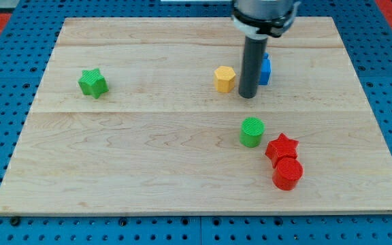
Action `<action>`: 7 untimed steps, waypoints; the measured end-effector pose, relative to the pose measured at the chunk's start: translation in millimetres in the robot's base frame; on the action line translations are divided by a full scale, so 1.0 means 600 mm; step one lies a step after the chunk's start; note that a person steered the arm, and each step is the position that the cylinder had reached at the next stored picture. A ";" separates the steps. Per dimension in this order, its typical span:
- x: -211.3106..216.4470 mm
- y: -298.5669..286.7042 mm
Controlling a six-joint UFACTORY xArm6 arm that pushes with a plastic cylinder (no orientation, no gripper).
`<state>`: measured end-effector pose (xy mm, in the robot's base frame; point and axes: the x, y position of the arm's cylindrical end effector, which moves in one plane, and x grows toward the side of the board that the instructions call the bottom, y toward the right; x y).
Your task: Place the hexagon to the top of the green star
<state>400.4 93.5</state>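
my tip [248,96] just right of yellow hexagon [225,79], green star [92,83] far left

On your board [182,170] the star [92,83] sits alone far out on the left, well apart from everything else. The hexagon [224,79] lies right of the middle, toward the far side. My tip [248,95] stands just beside it on the right and slightly nearer. Behind the rod, a block [265,68] shows only partly, so you cannot make out its shape. Nearer to you, the cylinder [252,131] lies below my tip. A second star [282,148] sits right of that cylinder and a little nearer, and a second cylinder [287,173] touches that star on its near side.
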 end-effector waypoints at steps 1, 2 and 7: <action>-0.076 -0.107; -0.063 -0.266; -0.132 -0.518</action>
<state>321.0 -217.3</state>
